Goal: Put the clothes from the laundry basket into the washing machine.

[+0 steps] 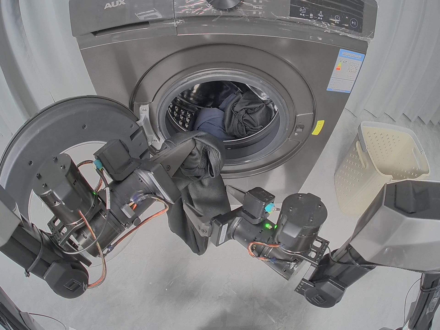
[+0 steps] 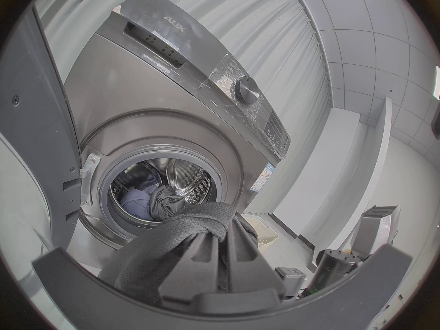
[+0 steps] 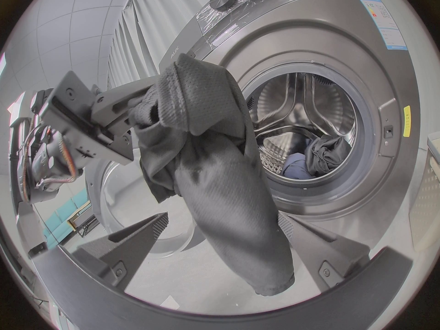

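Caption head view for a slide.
Left arm's jaws hold a dark grey mesh garment before the open grey washing machine.

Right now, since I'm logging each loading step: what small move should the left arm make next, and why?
Probably hold the left gripper still until the right one closes on the garment, then let go. It is shut on the dark grey garment just outside the drum's mouth, and the garment's tail hangs lower, inside the open right gripper, so releasing before that would likely drop it on the floor.

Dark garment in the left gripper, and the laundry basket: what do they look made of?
Dark garment: looks like knit mesh, matte, finely perforated texture; fibre unclear. Laundry basket: apparently rigid cream plastic, smooth rim, walls with rows of small holes.
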